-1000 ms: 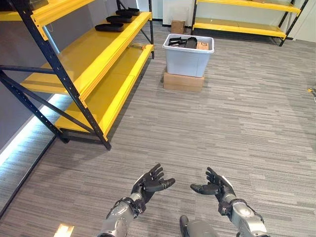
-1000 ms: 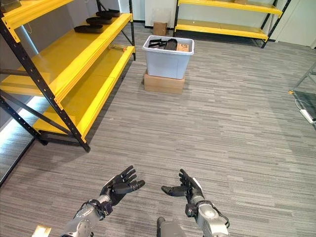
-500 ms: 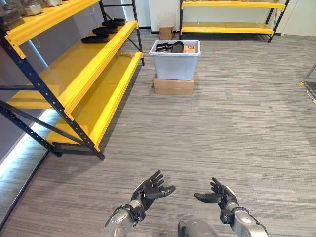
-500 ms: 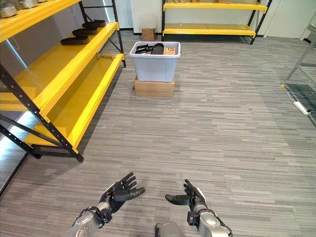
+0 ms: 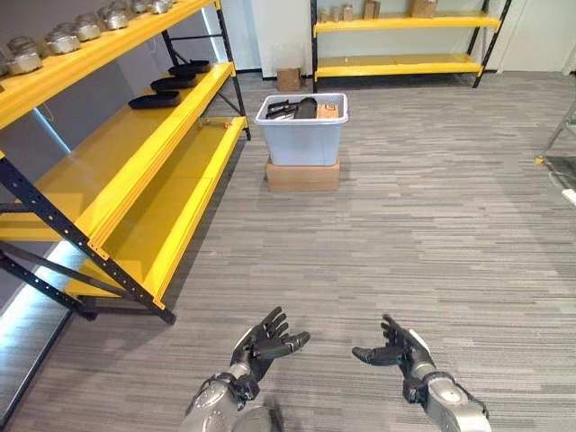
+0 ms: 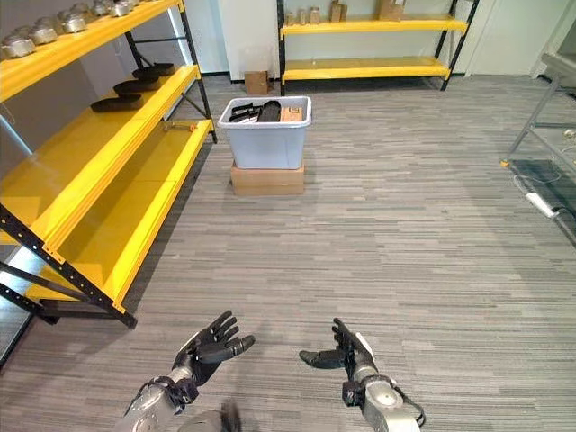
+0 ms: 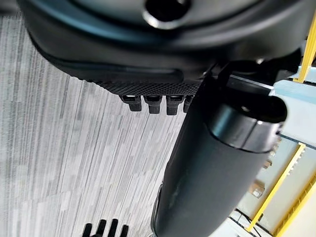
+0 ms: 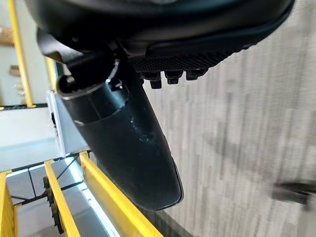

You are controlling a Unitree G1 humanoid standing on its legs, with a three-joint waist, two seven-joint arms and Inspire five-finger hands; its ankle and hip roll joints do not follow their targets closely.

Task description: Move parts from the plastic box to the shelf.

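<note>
Far from box: left hand [image 5: 263, 343], right hand [image 5: 398, 350], fingers spread, holding nothing.
Plastic box [image 5: 301, 135]: parts [image 5: 297, 109] inside, beside yellow shelf [image 5: 135, 171].

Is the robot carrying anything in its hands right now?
No. The left hand and right hand are open and empty above the floor. The parts are in the plastic box, far ahead of them.
</note>
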